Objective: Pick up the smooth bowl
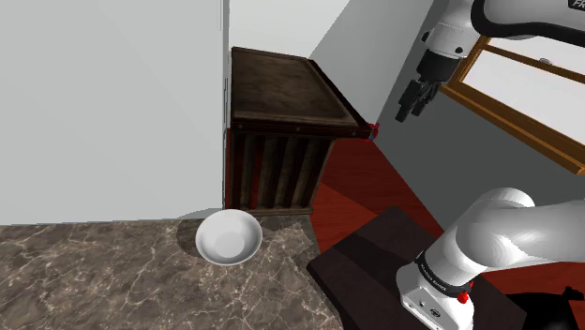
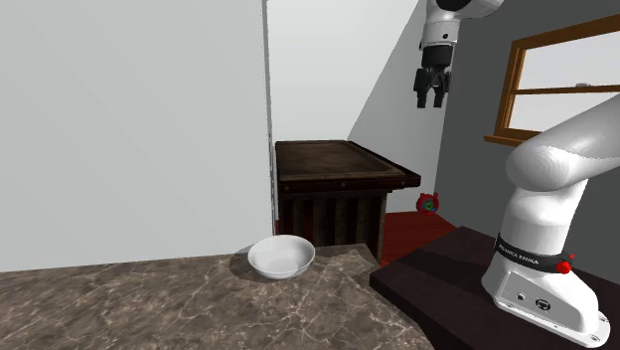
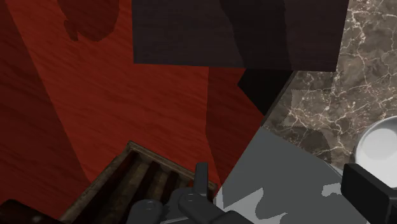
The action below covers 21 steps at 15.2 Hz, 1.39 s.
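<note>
The smooth white bowl (image 1: 228,236) sits upright at the corner of a brown marbled counter (image 1: 94,277), close to the white wall. It is also seen in the second exterior view as the bowl (image 2: 281,257), and in the wrist view part of the bowl (image 3: 380,149) shows beside one finger. My black gripper (image 1: 412,98) hangs high in the air, far above the bowl and off to the shoulder view's right. The gripper (image 2: 430,92) points downward, and its fingers stand apart in the wrist view, the gripper (image 3: 283,191) open with nothing between them.
A dark wooden slatted cabinet (image 1: 281,103) stands behind the counter against the wall. The red wooden floor (image 3: 63,95) lies below the gripper. My dark stand (image 1: 375,258) adjoins the counter. A wooden window frame (image 2: 556,80) is behind the arm, and a small red object (image 2: 427,203) lies on the floor.
</note>
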Each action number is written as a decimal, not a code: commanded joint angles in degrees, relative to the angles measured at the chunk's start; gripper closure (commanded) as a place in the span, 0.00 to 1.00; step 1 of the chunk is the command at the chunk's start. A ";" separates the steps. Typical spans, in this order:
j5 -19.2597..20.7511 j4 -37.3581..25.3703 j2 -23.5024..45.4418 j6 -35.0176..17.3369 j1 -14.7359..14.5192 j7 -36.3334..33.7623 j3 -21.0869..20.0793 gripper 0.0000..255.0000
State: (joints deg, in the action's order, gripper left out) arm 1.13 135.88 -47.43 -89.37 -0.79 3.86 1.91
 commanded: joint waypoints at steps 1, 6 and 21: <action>0.00 0.00 0.00 0.00 0.00 0.00 0.00 0.00; -4.50 8.87 -0.42 -8.89 -1.10 -3.23 -1.20 0.00; -22.95 24.99 13.93 -42.82 -10.02 -8.29 -6.58 0.00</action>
State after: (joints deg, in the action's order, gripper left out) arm -20.20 160.23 -35.28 -129.28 -10.00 -4.65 -4.51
